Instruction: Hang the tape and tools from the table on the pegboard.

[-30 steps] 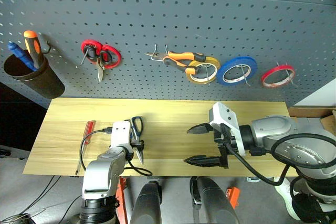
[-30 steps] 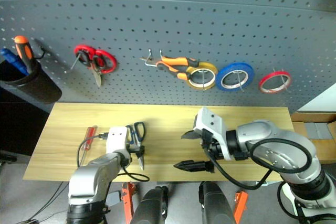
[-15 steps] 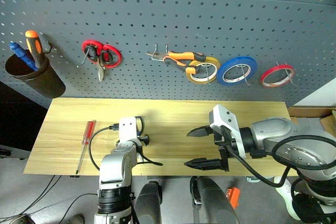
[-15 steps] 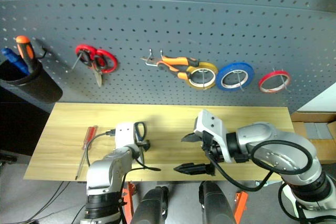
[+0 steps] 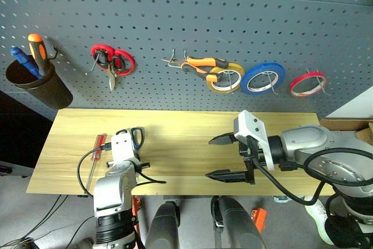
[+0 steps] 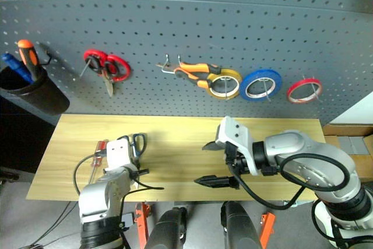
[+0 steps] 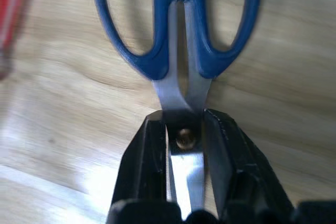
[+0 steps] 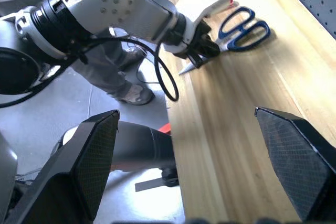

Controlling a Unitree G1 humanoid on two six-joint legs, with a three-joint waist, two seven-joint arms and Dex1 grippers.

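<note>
Scissors (image 7: 178,51) shifted left with left end effector (image 7: 184,145), beside screwdriver (image 5: 93,158), table (image 5: 186,126)

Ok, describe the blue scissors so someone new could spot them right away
Look at the wooden table below the grey pegboard, toward its left end. The blue-handled scissors lie flat there, the left gripper shut on their blades at the pivot. The red-handled pair hangs on the pegboard.

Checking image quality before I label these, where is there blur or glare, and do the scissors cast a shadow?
Left wrist view: scissors handles soft and out of focus, a pale glare patch on the table beside the left gripper; only a faint shadow lies under the handles. Right wrist view: its own fingers are blurred dark shapes. Left eye view: evenly lit and sharp.
</note>
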